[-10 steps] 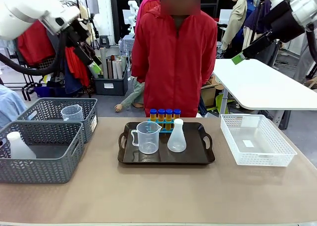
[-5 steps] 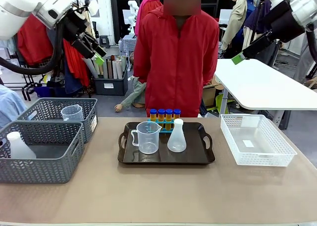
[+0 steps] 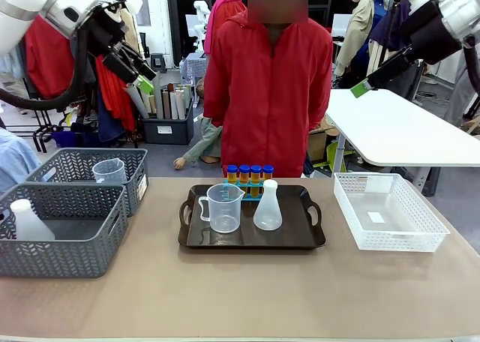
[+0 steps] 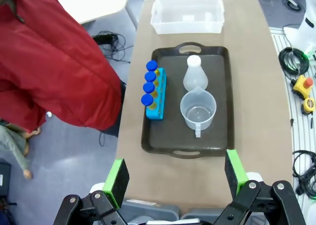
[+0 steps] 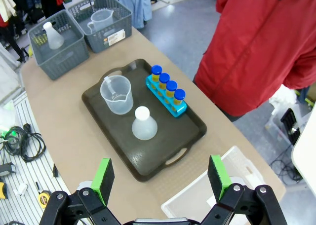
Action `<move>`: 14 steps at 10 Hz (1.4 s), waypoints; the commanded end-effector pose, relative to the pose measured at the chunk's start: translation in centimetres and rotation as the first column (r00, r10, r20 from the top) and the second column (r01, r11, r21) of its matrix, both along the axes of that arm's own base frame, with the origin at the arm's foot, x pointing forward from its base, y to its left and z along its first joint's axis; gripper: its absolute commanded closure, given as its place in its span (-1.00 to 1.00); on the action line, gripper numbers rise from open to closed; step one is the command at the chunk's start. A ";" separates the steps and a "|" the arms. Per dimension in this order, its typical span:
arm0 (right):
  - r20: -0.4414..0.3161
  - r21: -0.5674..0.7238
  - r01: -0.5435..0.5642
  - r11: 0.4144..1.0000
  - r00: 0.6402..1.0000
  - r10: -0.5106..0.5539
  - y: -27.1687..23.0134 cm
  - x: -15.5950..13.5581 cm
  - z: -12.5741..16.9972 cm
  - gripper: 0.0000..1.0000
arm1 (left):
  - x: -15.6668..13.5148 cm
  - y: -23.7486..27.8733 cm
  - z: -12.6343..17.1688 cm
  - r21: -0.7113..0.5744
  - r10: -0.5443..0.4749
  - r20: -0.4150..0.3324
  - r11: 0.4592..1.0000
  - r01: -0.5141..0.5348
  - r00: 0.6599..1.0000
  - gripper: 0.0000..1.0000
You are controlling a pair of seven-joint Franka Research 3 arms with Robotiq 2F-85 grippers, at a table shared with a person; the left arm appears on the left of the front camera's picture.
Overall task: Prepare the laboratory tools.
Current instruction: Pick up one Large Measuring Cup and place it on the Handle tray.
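White arms with black hoses end in black grippers tipped by bright green pads; the person wears a red jacket.

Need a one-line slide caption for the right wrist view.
Open right pincer high above the tray holding jug, flask and tube rack.

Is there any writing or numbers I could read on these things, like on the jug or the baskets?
None can be read.
Label on the grey basket: print too small.
Jug: any scale marks too faint to read.
Sticker in the white basket: blank or too blurred.
Tubes: no legible labels.
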State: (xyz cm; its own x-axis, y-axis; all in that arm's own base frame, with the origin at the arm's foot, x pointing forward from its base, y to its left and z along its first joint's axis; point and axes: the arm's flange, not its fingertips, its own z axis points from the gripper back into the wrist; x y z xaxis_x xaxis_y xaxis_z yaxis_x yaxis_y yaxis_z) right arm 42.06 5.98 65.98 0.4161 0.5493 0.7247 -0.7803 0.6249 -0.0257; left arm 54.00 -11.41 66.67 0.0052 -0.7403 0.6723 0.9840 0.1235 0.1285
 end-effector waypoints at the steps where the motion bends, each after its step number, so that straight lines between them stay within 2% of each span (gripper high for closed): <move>1: 0.002 0.018 -0.014 1.000 1.000 0.014 -0.1 0.1 0.0 -1.00 | -0.9 0.3 -0.5 -0.037 0.005 -0.018 0.999 -0.006 1.000 -1.00; 3: 0.002 0.018 -0.014 1.000 1.000 0.014 -0.1 0.1 0.0 -1.00 | -0.1 0.1 0.0 -0.002 0.003 -0.003 1.000 -0.003 1.000 -1.00; 14: 0.002 0.018 -0.014 1.000 1.000 0.014 -0.1 0.1 0.0 -1.00 | -0.1 0.1 0.0 -0.002 0.003 -0.003 1.000 -0.003 1.000 -1.00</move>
State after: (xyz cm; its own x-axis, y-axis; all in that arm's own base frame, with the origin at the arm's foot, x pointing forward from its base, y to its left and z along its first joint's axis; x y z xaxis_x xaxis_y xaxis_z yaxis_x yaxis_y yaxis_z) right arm 42.06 5.98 65.99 0.4161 0.5493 0.7247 -0.7802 0.6249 -0.0257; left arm 53.99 -11.47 66.56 0.0076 -0.7385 0.6742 0.9848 0.1225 0.1231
